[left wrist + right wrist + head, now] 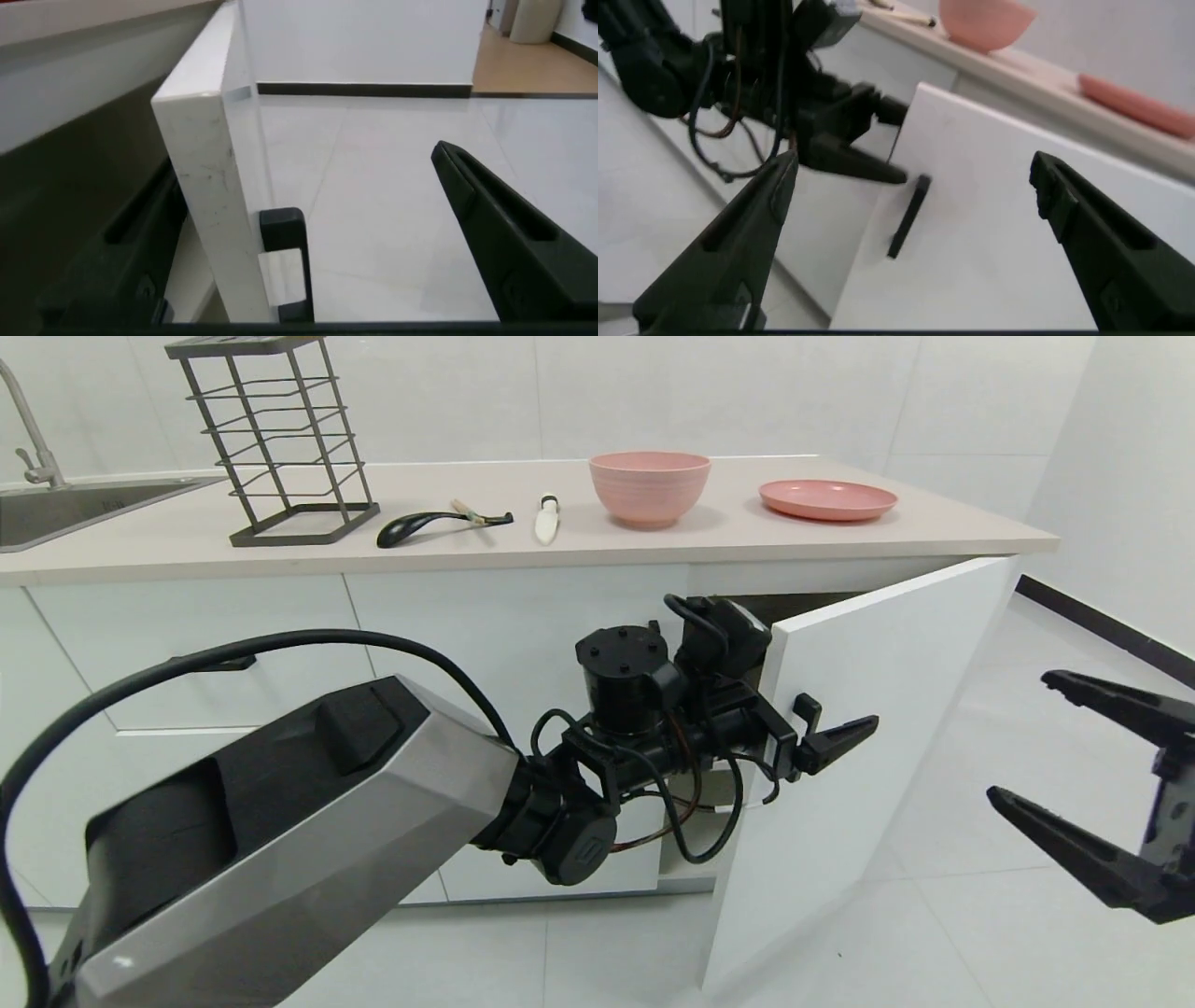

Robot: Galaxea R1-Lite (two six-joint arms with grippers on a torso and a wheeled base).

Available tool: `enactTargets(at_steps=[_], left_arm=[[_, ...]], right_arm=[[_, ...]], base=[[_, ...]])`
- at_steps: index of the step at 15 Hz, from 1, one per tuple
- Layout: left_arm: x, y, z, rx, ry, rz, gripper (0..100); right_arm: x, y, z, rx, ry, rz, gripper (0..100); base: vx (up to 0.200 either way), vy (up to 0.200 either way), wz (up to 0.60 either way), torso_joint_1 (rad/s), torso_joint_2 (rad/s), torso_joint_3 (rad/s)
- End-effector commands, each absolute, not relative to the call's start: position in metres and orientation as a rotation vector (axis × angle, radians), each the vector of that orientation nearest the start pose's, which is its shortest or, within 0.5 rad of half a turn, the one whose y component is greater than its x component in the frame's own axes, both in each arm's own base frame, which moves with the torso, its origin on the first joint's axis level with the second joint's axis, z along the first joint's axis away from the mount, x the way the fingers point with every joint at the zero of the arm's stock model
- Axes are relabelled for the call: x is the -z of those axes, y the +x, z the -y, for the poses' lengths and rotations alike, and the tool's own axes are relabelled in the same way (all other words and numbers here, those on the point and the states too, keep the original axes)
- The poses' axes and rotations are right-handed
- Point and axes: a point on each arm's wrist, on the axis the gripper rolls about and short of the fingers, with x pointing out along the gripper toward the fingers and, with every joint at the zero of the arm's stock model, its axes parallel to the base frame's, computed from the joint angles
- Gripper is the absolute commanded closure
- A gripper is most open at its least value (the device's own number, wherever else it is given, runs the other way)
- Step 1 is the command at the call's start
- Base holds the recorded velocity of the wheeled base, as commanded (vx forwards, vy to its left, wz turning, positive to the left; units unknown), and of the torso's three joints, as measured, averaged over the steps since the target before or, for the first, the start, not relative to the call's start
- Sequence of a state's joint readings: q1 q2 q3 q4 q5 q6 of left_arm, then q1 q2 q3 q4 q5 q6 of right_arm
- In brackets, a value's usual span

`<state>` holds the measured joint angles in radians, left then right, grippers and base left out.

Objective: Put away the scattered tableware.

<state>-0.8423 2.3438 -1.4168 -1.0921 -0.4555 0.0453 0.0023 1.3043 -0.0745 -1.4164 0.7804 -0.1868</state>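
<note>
Tableware lies spread along the countertop (728, 537), none of it yet put away: a pink bowl (649, 487) and, well apart to its right, a pink plate (827, 499); left of the bowl a white utensil (546, 518), then a black spoon (415, 527) with what may be chopsticks (469, 512) lying across its handle; beyond these stands a wire dish rack (280, 439), with the sink (56, 509) at the far left.

Below the plate a white cabinet door (887, 709) stands partly open, the dark cupboard interior (794, 602) showing behind its top edge; the left gripper (836, 733) is at the door's free edge just beside the black handle (805, 709), jaws spread with one finger on the outer face and the other inside, pinching nothing that can be made out; whether a finger touches the panel cannot be told. The right gripper (1018, 735) hangs off to the right of the door, jaws wide apart and empty.

By my reading the job is at its opening step only: storage is being made reachable; every piece on the counter remains to be picked up and stowed.
</note>
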Motion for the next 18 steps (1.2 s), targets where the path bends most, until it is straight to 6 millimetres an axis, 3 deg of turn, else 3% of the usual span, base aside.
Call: enactTargets(at_steps=[1,4,8,18], left_arm=[[-0.134,0.295,0.362,1.313,0.007,0.175,0],[-0.129,0.284,0.367,1.339,0.011,0.151,0],[-0.127,0.267,0.379,1.381,0.01,0.141,0],[-0.109,0.231,0.416,1.461,-0.002,0.116,0]], right_arm=[[-0.183,0.127,-0.011,-0.713,-0.296,0.344,0],[-0.191,0.122,-0.009,-0.69,-0.321,0.392,0],[-0.22,0.119,-0.005,-0.634,-0.388,0.516,0],[-0.243,0.107,-0.005,-0.606,-0.444,0.632,0]], base=[[0.0,0.0,0.0,0.0,0.0,0.0],[0.0,0.0,0.0,0.0,0.0,0.0],[0.0,0.0,0.0,0.0,0.0,0.0],[0.0,0.0,0.0,0.0,0.0,0.0]])
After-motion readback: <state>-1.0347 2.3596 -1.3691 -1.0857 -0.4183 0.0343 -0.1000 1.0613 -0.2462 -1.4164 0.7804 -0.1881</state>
